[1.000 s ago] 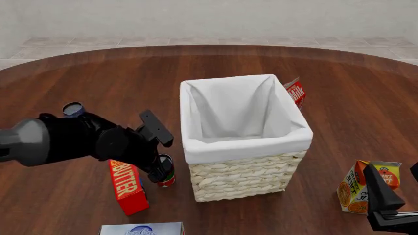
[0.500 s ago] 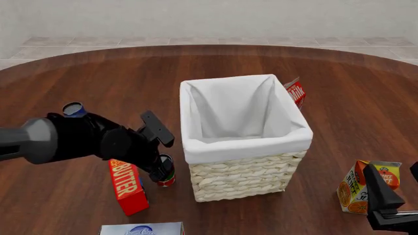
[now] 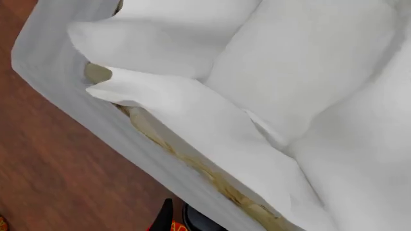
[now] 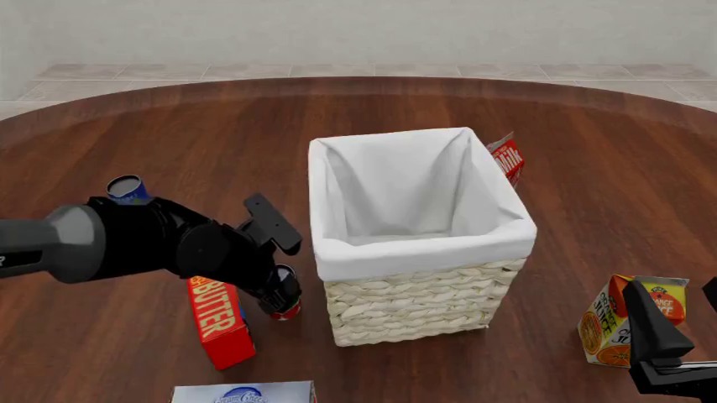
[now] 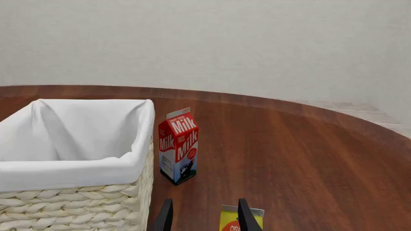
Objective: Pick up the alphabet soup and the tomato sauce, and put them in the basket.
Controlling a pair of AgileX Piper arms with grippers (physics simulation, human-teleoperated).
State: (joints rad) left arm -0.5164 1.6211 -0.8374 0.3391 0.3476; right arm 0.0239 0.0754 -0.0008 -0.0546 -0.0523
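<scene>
Nearest the camera, ahead of the basket (image 4: 421,243) and off to its right, the right gripper (image 4: 661,353) is parked low beside an orange juice carton (image 4: 610,323); in the right wrist view its fingers are seen spread, with nothing between them, so it is judged idle.

Just beside the basket's front left corner, the tomato sauce (image 4: 284,295) is stood on the table (image 4: 224,134), with a red butter box (image 4: 220,319) leaning close on its far-from-basket side. The left gripper (image 4: 272,262) is hung over the can, one finger raised toward the basket, the other down at the can. The jaws are spread and nothing is pinched; the pose is read as lining up for a grasp. Little room is left for the fingers.

Farther left of the basket, well apart, the alphabet soup (image 4: 127,189) is seen behind the left arm, untouched.

Behind the basket's right rear corner, a milk carton (image 4: 509,157) is stood upright. Nothing is seen inside the lining.
</scene>
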